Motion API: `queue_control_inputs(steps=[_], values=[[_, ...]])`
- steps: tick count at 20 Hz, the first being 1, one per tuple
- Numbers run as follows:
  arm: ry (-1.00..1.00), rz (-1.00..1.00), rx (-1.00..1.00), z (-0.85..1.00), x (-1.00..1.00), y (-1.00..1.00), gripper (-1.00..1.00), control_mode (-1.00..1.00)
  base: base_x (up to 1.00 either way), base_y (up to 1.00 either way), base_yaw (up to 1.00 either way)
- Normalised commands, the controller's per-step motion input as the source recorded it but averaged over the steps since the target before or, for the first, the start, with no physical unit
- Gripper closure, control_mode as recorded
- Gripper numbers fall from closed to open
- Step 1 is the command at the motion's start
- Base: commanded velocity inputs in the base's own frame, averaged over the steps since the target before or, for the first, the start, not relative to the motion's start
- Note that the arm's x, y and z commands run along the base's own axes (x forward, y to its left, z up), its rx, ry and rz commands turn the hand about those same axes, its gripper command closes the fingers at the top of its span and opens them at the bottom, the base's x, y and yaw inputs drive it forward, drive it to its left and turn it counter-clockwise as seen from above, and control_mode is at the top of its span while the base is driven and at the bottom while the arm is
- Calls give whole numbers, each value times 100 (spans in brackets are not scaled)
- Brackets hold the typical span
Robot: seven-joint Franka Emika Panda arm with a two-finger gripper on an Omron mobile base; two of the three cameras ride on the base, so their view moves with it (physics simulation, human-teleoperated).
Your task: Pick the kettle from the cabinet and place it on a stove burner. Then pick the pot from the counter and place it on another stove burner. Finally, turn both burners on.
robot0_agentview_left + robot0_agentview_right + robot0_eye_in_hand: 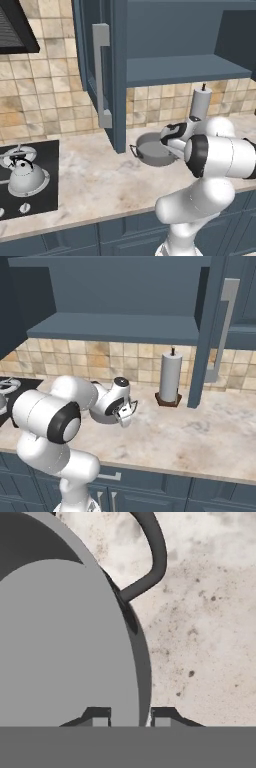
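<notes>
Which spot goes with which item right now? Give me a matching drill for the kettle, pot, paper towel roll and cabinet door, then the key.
Things:
1. kettle
2. pot
3. paper towel roll
4. cabinet door

Places or states:
A. upright on the counter by the tiled wall
B. swung open, bar handle facing out
C. sitting on a stove burner
D. on the counter with its rim between the gripper's fingers

Pairs: 1-C, 2-D, 3-A, 4-B

1 kettle [24, 175], 1 pot [154, 148], maybe 2 burners [20, 150]
</notes>
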Motion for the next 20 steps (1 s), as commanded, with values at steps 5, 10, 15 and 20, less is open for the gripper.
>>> queue_control_inputs(steps=[5,10,15,20], values=[[1,0,1,0,0,0,100,-100,0,0,0],[0,0,1,0,0,0,100,-100,0,0,0],[0,-1,0,0,-3,0,100,-100,0,0,0],[-1,-1,-1,12,-16,0,100,-100,0,0,0]])
